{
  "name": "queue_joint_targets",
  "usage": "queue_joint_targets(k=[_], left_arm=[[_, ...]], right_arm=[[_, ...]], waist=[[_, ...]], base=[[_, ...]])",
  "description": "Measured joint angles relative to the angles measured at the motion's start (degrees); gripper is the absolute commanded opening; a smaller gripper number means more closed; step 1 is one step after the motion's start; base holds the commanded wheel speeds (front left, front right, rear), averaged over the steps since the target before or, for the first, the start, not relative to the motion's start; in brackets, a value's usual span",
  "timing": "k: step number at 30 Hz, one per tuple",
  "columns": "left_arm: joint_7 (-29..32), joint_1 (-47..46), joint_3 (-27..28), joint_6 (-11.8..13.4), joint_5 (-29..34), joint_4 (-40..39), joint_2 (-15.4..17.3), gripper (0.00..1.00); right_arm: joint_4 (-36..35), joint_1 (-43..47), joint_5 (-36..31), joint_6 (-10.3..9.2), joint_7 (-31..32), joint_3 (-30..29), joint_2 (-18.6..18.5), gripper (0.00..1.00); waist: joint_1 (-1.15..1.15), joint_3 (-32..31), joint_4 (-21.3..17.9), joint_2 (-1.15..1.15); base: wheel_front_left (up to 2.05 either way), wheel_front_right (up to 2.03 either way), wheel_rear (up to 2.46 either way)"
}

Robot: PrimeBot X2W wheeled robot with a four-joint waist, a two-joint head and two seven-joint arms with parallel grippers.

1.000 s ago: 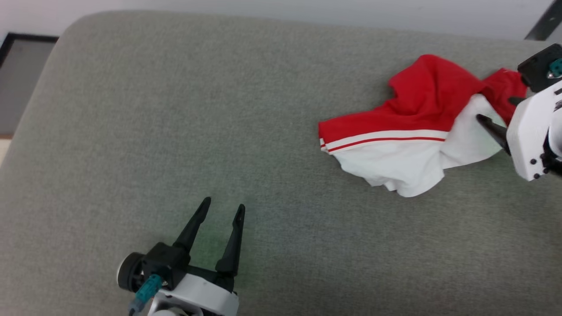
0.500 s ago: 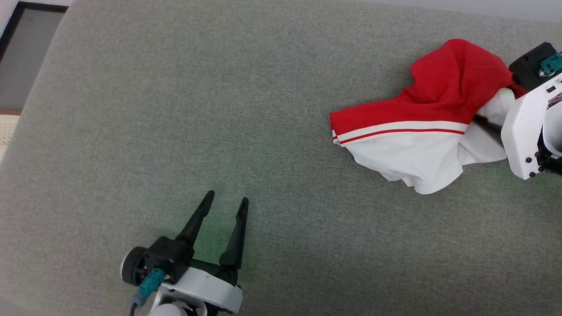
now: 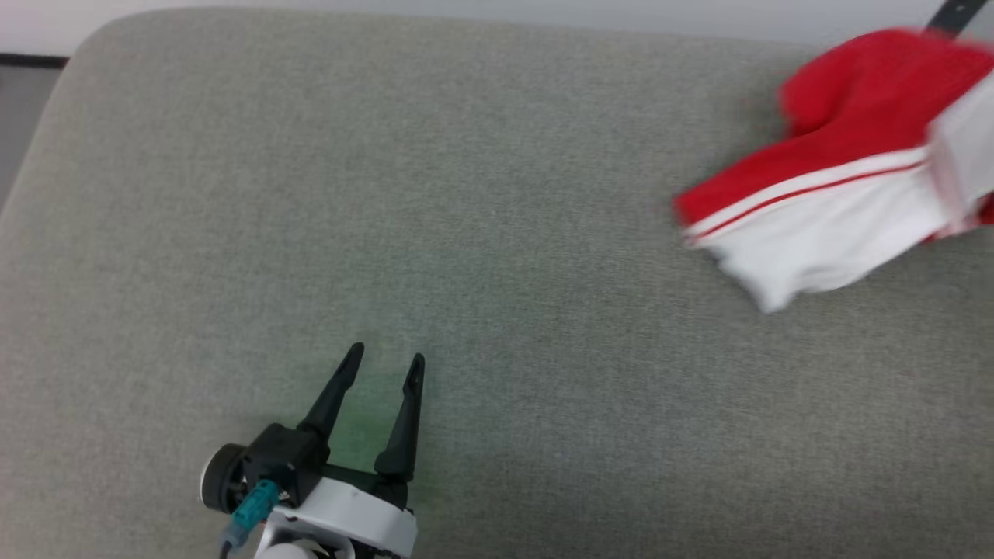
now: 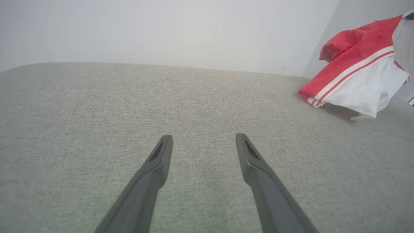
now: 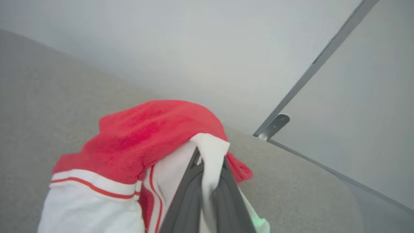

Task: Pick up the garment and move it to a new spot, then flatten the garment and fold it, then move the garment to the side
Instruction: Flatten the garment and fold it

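The garment [image 3: 839, 155], red with a white part and red-and-white striped trim, is bunched at the far right of the grey cushion and blurred by motion. In the right wrist view my right gripper [image 5: 208, 155] is shut on a white fold of the garment [image 5: 152, 136], with red cloth draped over and to the left of the fingers. In the left wrist view the garment [image 4: 355, 64] hangs partly raised over its shadow. My left gripper [image 3: 386, 361] rests low near the front, open and holding nothing, its fingers [image 4: 161, 155] spread over bare cushion.
The grey cushion [image 3: 497, 233] has a rounded far edge against a pale wall. A dark metal bar [image 5: 310, 68] runs diagonally up the wall behind the garment. Floor [image 3: 15, 116] shows past the cushion's left corner.
My right gripper has shut on the garment's white fold and drawn the garment up and to the right. The head camera has shifted. The left gripper stays open in place.
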Motion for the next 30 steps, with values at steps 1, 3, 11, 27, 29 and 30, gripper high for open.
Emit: queue_joint_targets(k=[1,3,11,27,29,30], left_arm=[[0.0,0.1,-0.1,0.0,0.1,0.0,0.0,1.00],[0.0,0.3,-0.3,0.0,0.1,0.0,0.1,1.00],[0.0,1.4,-0.5,0.0,0.0,0.2,0.2,1.00],[0.0,2.4,-1.0,0.0,-0.4,1.0,0.7,1.00],[0.0,2.4,-0.8,0.0,-0.5,1.0,0.7,1.00],[0.0,2.5,-0.6,0.0,-0.5,0.9,0.7,1.00]], right_arm=[[0.2,0.0,0.0,0.00,-0.8,-2.2,-0.8,0.00],[0.9,1.2,-0.1,0.00,-1.7,-6.5,-2.3,0.00],[2.9,19.5,1.0,0.00,-2.1,-16.1,-4.0,0.00],[-9.7,38.2,-0.9,0.00,3.1,-28.4,8.9,0.00],[-14.1,39.9,-0.3,-0.01,3.8,-29.6,10.4,0.00],[-16.1,40.3,0.8,-0.01,3.8,-30.8,11.4,0.00]], waist=[[0.00,-0.2,-0.4,0.00],[0.00,-0.6,-0.9,0.00],[0.00,-1.2,-2.0,0.00],[0.00,-2.4,-2.2,0.00],[0.00,-2.4,-2.2,0.00],[0.00,-2.4,-2.3,0.00]], base=[[0.00,0.00,0.00],[0.00,0.00,0.00],[0.00,0.00,0.00],[0.00,0.00,0.00],[0.00,0.00,0.00],[0.00,0.00,0.00]])
